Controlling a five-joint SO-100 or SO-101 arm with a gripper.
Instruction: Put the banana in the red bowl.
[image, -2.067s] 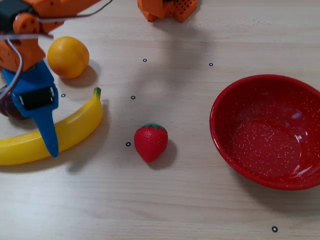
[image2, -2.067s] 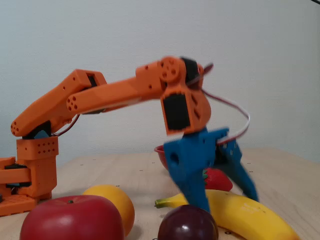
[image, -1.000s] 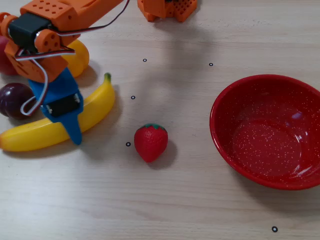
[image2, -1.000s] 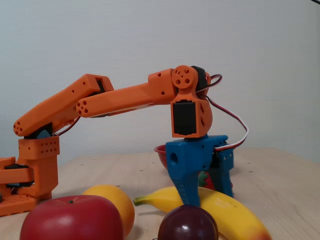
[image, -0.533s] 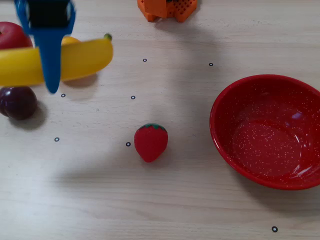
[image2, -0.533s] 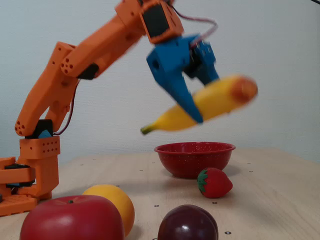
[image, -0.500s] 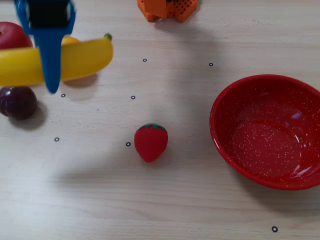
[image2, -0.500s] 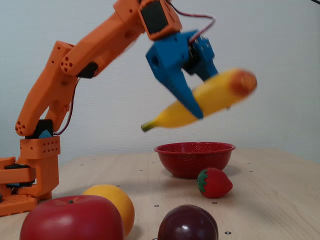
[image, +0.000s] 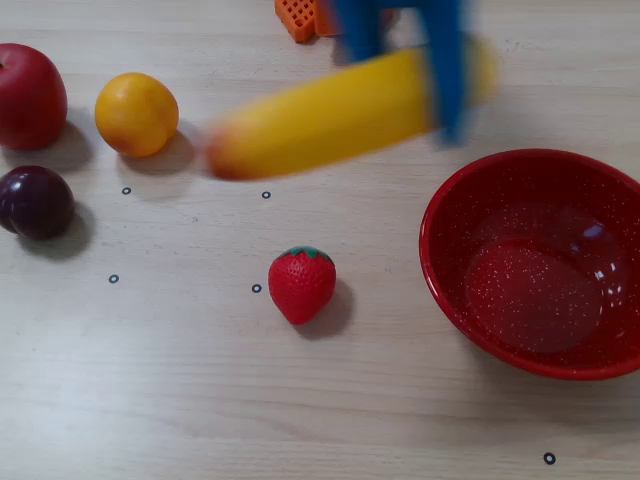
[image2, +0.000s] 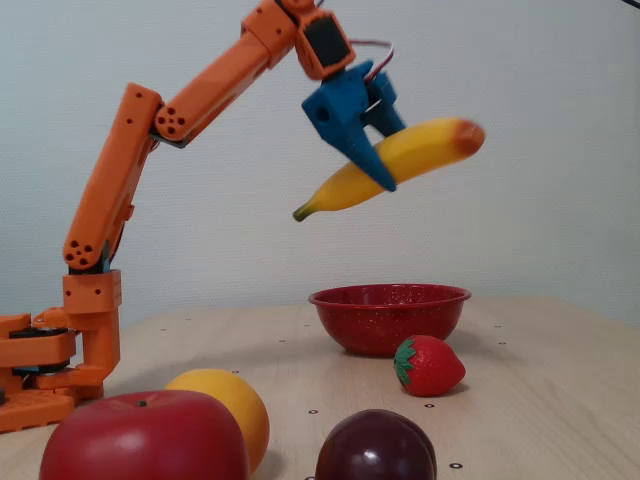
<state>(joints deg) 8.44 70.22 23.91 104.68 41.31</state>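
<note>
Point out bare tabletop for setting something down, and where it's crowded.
Free: the whole front strip below the red plastic strawberry and glossy red bowl, plus between those two. Crowded: the left edge, with the red apple, round orange fruit and dark plum.

One fixed view is looking straight down on the worktop (image: 330, 400). The other is sitting low at worktop level, facing across. Both are sharing the red bowl (image: 450, 290) (image2: 390, 320).

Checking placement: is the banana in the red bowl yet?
No, the gripper holds the banana in the air above the table, and the red bowl is empty.
</note>
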